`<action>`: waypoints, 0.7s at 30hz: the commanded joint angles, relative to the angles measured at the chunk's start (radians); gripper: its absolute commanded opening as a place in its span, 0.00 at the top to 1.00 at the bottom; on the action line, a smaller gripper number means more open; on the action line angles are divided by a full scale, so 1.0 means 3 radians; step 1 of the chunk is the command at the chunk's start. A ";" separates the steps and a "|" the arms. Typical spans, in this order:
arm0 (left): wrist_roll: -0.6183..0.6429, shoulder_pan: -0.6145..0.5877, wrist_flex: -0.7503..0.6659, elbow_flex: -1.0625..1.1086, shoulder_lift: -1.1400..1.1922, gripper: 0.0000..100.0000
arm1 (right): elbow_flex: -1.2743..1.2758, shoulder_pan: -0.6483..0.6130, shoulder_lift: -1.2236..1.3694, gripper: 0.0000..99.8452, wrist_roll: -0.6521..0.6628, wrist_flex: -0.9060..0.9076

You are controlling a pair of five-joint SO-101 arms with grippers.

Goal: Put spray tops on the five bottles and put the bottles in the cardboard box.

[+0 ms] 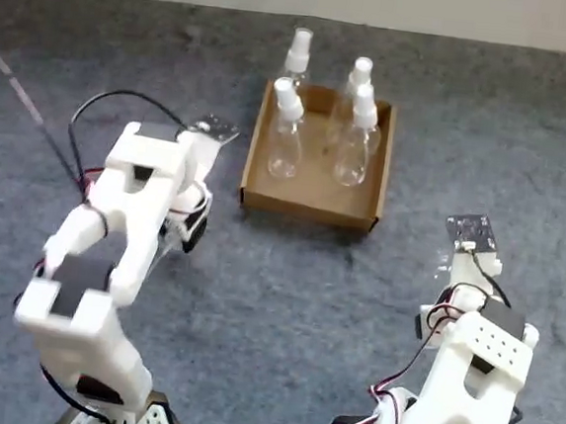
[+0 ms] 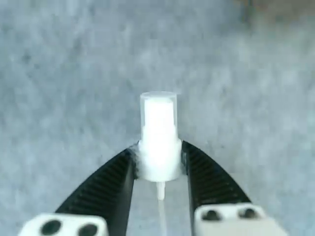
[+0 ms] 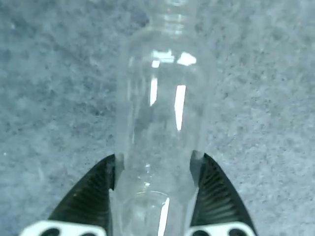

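Your left claw (image 2: 158, 150) pinches the light top (image 2: 158, 130) by its collar. Your right claw (image 3: 155, 161) clamps the bottle (image 3: 162, 98), likely slick and thin; squeeze gently.

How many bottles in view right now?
5. Four capped bottles stand at the cardboard box: two in front, two at the back. The fifth bottle, uncapped, is in the right hand.

Cut off, unclear
The clear bottle (image 3: 160, 123) loses mouth and base at the frame edges; whether the farthest bottle (image 1: 297, 56) stands inside the cardboard box (image 1: 309, 202) or behind it cannot be told.
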 commanded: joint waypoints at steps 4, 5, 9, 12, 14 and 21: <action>-0.0031 0.0079 -0.0256 0.0637 -0.1000 0.92 | -0.0355 0.0059 0.0396 1.00 -0.0189 -0.0233; -0.0031 0.0095 -0.0271 0.0673 -0.1005 0.89 | -0.0458 0.0095 0.0550 1.00 -0.0189 -0.0263; -0.0036 0.0090 -0.0281 0.0698 -0.0949 0.85 | -0.0913 0.0187 0.1199 0.99 -0.0169 -0.0320; -0.0036 0.0074 -0.0292 0.0667 -0.0954 0.85 | -0.1194 0.0243 0.1465 0.97 -0.0077 -0.0309; -0.0036 0.0100 -0.0292 0.0627 -0.0939 0.85 | -0.1179 0.0243 0.1511 0.93 0.0128 -0.0274; -0.0031 0.0100 -0.0639 0.0749 -0.0913 0.85 | -0.1164 0.0222 0.1506 0.84 0.0174 -0.0171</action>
